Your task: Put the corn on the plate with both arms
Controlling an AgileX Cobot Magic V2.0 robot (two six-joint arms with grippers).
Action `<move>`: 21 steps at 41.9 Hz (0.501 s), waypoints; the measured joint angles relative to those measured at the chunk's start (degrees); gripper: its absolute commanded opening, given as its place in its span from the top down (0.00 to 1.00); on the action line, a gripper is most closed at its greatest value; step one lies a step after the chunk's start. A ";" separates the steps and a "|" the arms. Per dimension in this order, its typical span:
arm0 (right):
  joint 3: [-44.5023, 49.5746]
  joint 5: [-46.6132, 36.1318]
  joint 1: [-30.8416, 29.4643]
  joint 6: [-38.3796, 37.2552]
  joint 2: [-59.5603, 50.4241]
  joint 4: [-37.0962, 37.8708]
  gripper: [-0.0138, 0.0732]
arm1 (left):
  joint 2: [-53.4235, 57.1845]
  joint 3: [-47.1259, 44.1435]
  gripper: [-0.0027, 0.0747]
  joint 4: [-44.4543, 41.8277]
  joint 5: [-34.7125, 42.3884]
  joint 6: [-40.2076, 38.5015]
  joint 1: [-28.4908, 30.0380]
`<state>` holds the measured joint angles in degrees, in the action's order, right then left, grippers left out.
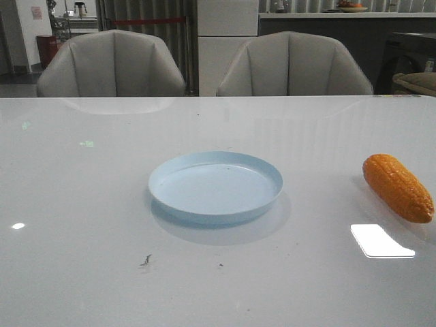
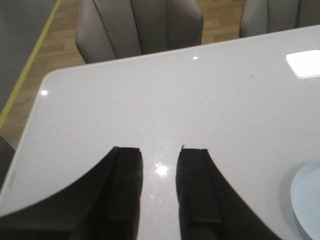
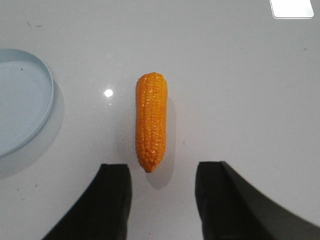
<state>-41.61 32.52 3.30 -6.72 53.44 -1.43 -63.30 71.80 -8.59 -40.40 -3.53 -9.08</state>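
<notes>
Front view shows no arms; wrist views show the right claw (image 3: 162,200) wide above the corn (image 3: 151,121), the left claw (image 2: 160,192) narrow, empty.

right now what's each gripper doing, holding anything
Left gripper: open, empty, above bare table.
Right gripper: open, empty, the corn lies ahead of its fingers.

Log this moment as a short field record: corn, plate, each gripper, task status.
corn: lying on the table, right of the plate, apart from it
plate: centre of table, nothing on it
right gripper: open, above the corn's near tip, not touching
left gripper: open, holding nothing, over bare table
status: corn not yet grasped
</notes>
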 measured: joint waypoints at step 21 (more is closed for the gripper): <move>-13.36 4.41 0.00 0.00 14.27 0.21 0.13 | 13.92 -24.34 0.63 2.59 4.87 -4.21 0.00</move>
<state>-54.97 36.93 3.30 -6.72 67.71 -1.21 -49.38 47.46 -5.99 -35.52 -7.74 -9.08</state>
